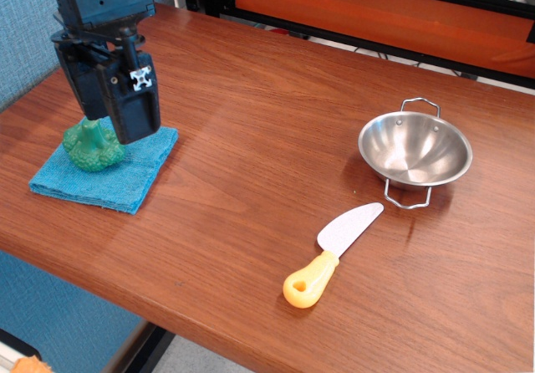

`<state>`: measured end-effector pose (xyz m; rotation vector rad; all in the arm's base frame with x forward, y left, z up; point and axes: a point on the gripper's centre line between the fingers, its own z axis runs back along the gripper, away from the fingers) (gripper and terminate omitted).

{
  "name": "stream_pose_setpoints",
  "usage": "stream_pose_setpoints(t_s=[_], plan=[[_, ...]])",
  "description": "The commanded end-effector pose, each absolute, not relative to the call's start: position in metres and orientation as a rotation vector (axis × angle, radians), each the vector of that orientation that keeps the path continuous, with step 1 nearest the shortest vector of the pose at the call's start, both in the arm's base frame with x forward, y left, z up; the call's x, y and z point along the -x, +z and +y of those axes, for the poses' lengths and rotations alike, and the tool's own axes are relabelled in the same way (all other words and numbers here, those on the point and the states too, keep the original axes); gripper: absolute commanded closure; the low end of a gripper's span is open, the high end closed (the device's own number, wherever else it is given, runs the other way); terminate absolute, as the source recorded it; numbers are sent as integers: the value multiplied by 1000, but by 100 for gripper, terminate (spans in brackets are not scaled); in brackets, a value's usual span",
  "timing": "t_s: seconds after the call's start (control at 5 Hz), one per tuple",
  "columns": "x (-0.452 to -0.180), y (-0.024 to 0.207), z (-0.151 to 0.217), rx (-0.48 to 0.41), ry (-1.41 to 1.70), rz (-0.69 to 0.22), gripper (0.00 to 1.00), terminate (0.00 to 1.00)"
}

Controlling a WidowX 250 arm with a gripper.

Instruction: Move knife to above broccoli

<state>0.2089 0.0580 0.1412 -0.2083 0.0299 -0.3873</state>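
— Anything readable on my feed that I should log?

— No, I can't read a single word, number or brand. The nearest thing to a sign is a small white cross-shaped mark on the black gripper point(125, 105) at the far left, and it carries no letters.

— Nothing on the knife point(332, 254) or the steel bowl point(415, 148)?

— I see both surfaces plain, with no print or label.
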Motion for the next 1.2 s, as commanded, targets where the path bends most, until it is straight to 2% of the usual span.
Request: stream_pose_setpoints(t_s=[0.0, 0.2, 0.4, 0.6, 1.0], plan=[[-209, 141, 58, 208, -387, 30, 0, 0], [-209, 137, 31, 152, -263, -19, 0, 0], [-215, 127, 2, 130, -181, -29, 0, 0], [-223, 109, -27, 67, -28, -70, 0, 0], [-241, 73, -60, 105, -19, -183, 0, 0]])
